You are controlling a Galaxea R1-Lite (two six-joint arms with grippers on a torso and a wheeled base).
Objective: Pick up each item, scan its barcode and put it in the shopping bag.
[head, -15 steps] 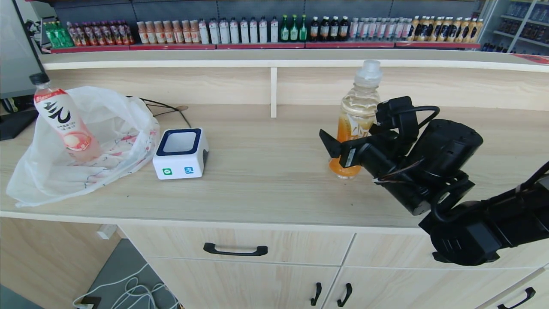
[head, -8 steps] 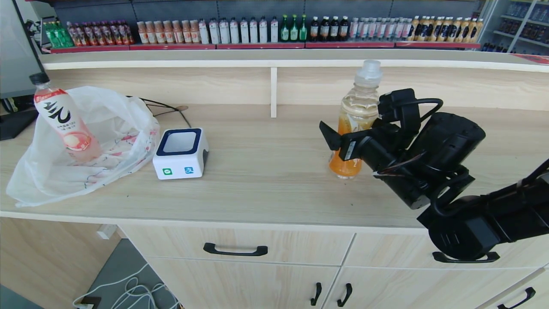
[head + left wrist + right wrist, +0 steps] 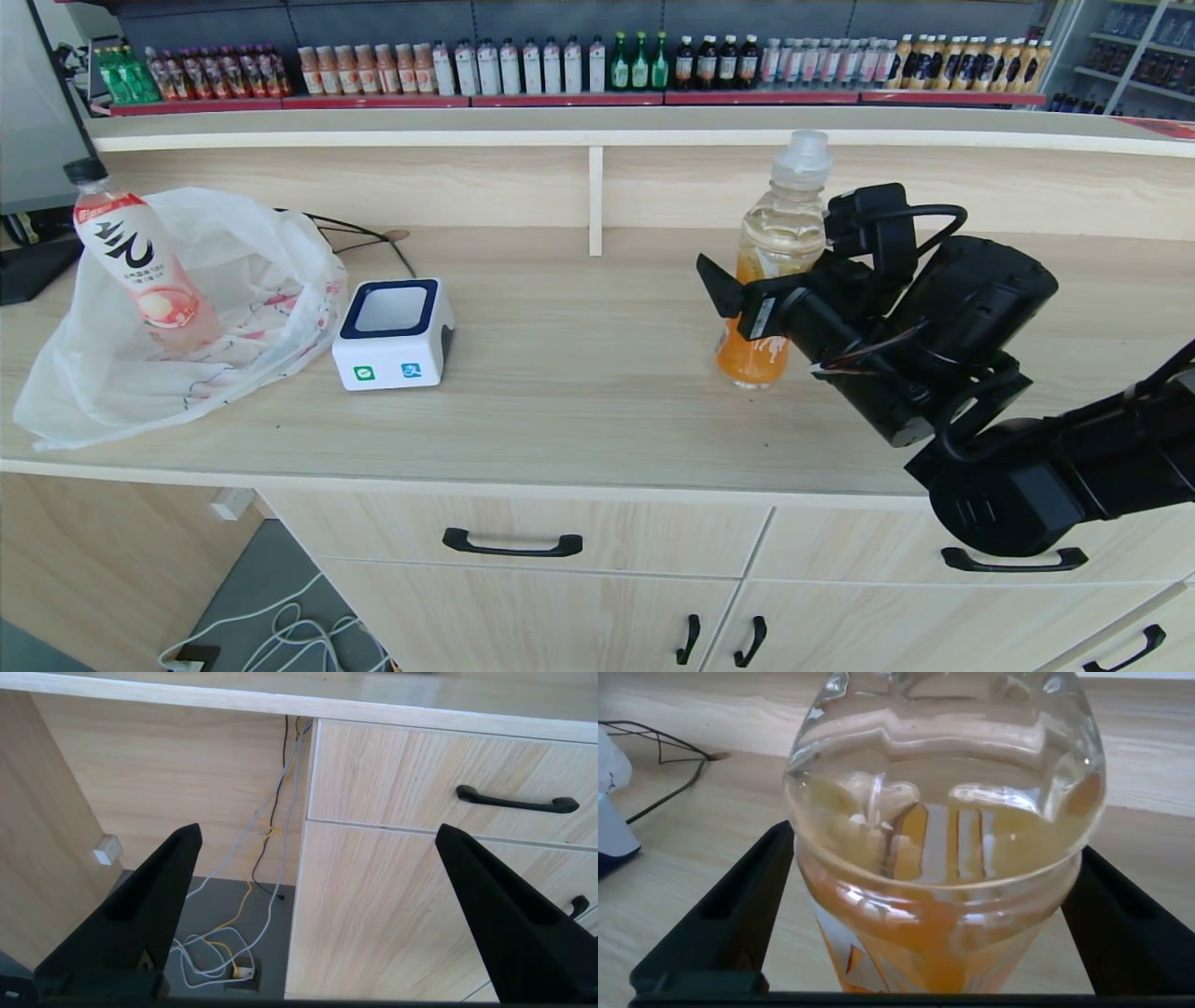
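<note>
- Left gripper (image 3: 316, 835): spread wide, nothing held, parked below the counter edge, facing pale wood drawer fronts (image 3: 420, 765).
- Far left of the light wood counter (image 3: 579, 401): translucent white plastic shopping bag (image 3: 261, 280), slumped, mouth open. Pink-drink bottle with black cap (image 3: 140, 261) leaning inside (so one item judged done).
- Just beside the bag, to its right: white cube barcode scanner with dark blue rim (image 3: 392, 336), window facing up.
- Well apart from the scanner, on the right half of the counter: tall clear plastic bottle of orange drink with clear cap (image 3: 775, 233), upright, base seemingly on the counter.
- Right gripper (image 3: 764, 297): spread wide, straddling the bottle's mid-body, one black jaw each side, right at the walls. No squeeze or dent visible, so read as not yet clamped.
- Handling, as judgement: mostly full, so fairly heavy for its size. Thin walls, likely to give under a hard squeeze. Smooth film label, likely slippery. Tall, so prone to swing if taken low.
- Take hold at the straight mid-body below the bulged shoulder, near the mass centre, with moderate force only.
- Keep the label uncovered where possible. Barcode position not visible, so possibly a wrist roll needed over the scanner window.
- Long carry leftward to scanner and bag; watch for slip on tilt.
</note>
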